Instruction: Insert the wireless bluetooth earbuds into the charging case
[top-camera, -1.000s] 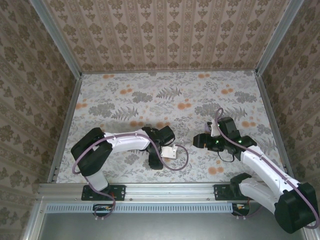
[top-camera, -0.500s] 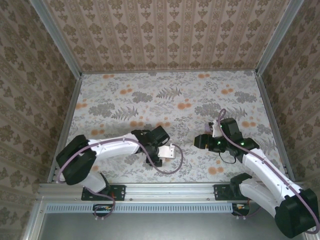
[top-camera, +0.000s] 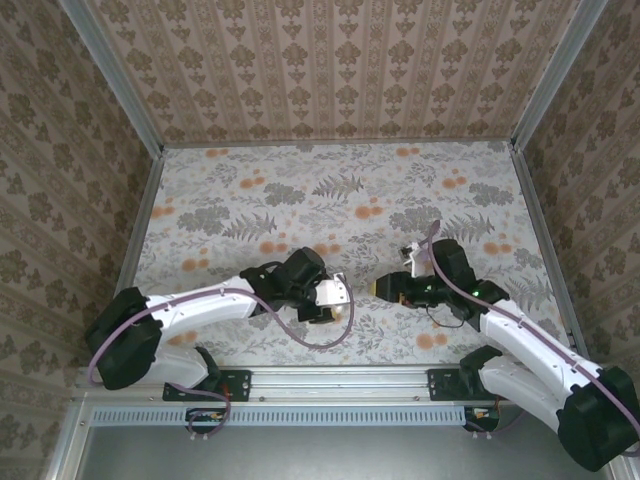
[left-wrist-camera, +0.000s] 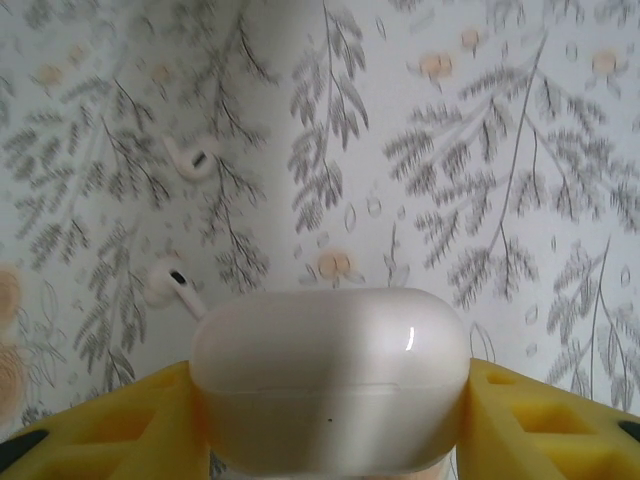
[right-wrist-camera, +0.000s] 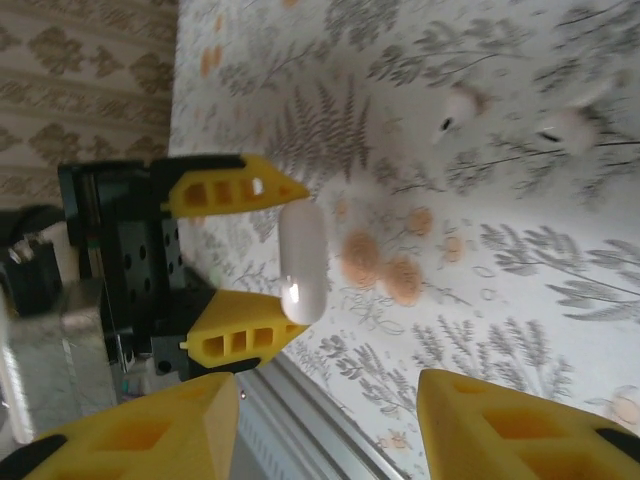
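Left gripper (right-wrist-camera: 293, 255) is pinching the case (left-wrist-camera: 330, 375) by its ends. Right gripper (right-wrist-camera: 328, 390) is half open, nothing in it. Both earbuds (left-wrist-camera: 188, 158) lie loose at roughly 11 o'clock from the case, left wrist view.

The left arm (top-camera: 200, 305) is sharply bent at the elbow. The left gripper (top-camera: 338, 300) is closed on the case (left-wrist-camera: 330, 370), with one yellow finger (left-wrist-camera: 520, 420) pressing each side. The right arm (top-camera: 520, 335) is bent. The right gripper (top-camera: 385, 288) points at the left one, its jaws apart and holding nothing.
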